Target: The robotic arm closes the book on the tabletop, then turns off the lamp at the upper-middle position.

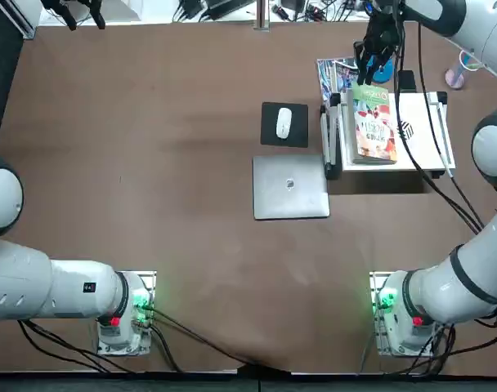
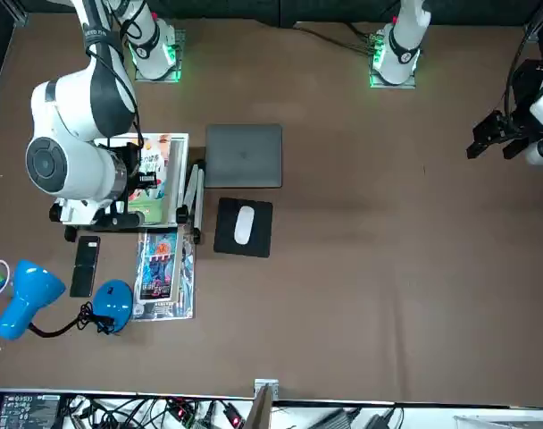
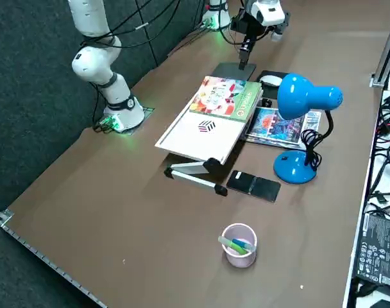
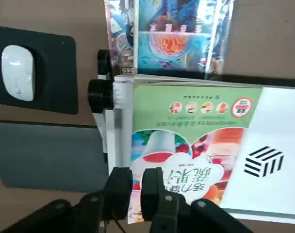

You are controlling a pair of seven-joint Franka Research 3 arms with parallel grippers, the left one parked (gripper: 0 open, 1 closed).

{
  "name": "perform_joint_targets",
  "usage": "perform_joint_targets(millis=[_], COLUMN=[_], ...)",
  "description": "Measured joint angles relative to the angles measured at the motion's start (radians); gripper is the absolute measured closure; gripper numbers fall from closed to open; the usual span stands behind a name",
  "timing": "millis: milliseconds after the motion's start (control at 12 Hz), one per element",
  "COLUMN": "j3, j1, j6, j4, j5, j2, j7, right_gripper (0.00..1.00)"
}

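Overhead: right gripper [image 1: 365, 78] above the far end of the book [image 1: 374, 131], which lies closed, green cover up, on the white stand [image 1: 422, 139]. Front view: lamp [image 2: 112, 304] near the phone [image 2: 85, 266], its blue head tilted. Right side view: lamp base just beyond the phone. Wrist view: fingers [image 4: 153, 187] slightly parted, nothing gripped, book beneath.

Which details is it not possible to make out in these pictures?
- Bulb of the blue desk lamp: its shade hides it in the right side and front views, so I cannot tell if it is lit.
- Inner pages of the green-covered paperback: its closed cover hides them in the wrist view, where the open right claw hovers over its edge.
- Screen of the grey laptop: shut lid, top view.
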Motion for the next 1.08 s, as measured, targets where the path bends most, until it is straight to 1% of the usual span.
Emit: perform_joint_targets(millis=[250, 417, 500, 583, 833, 917, 1000, 1083], j3=[0.0, -0.002, -0.003, -0.004, -0.004, -0.005, -0.009, -0.012], j1=[0.003, 0.0, -0.001, -0.001, -0.001, -0.002, -0.008, -0.016], j6=[0.026, 0.083, 0.112, 0.148, 0.264, 0.303, 0.377, 0.401], j4=[0.002, 0.002, 0.002, 0.002, 0.002, 0.002, 0.003, 0.003], j5=[-0.066, -0.102, -0.117, -0.133, -0.188, -0.214, -0.256, -0.273], j2=[0.0, 0.003, 0.008, 0.018, 0.069, 0.09, 0.126, 0.138], j7=[0.014, 0.015, 0.014, 0.014, 0.013, 0.012, 0.001, -0.018], right_gripper=[0.81, 0.87, 0.87, 0.89, 0.92, 0.95, 0.96, 0.97])
